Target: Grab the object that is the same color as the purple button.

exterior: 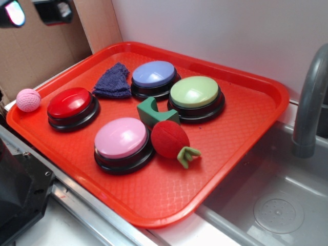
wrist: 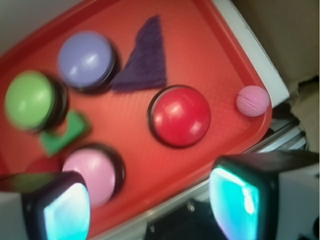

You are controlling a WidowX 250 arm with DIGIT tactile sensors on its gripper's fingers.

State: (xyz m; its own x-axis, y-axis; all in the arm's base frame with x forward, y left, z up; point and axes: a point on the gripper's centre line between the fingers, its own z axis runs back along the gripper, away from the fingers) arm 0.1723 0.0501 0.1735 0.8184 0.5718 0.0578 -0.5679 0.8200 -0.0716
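The dark purple-blue knitted cloth piece (exterior: 113, 82) lies flat on the red tray (exterior: 246, 128), just left of the lavender-blue button (exterior: 154, 75). In the wrist view the cloth (wrist: 144, 59) is a triangle right of that button (wrist: 85, 60). My gripper (wrist: 150, 210) is open and empty, high above the tray's near-left edge, its two fingers wide apart. In the exterior view only the fingertips (exterior: 54, 10) show at the top left, well above and left of the cloth.
On the tray also sit a red button (exterior: 72, 105), a pink button (exterior: 122, 139), a green button (exterior: 195, 93), a green block (exterior: 154, 114), a red stuffed ball with green stem (exterior: 171, 141) and a pink crocheted ball (exterior: 28, 100). A sink and faucet (exterior: 310, 102) are at right.
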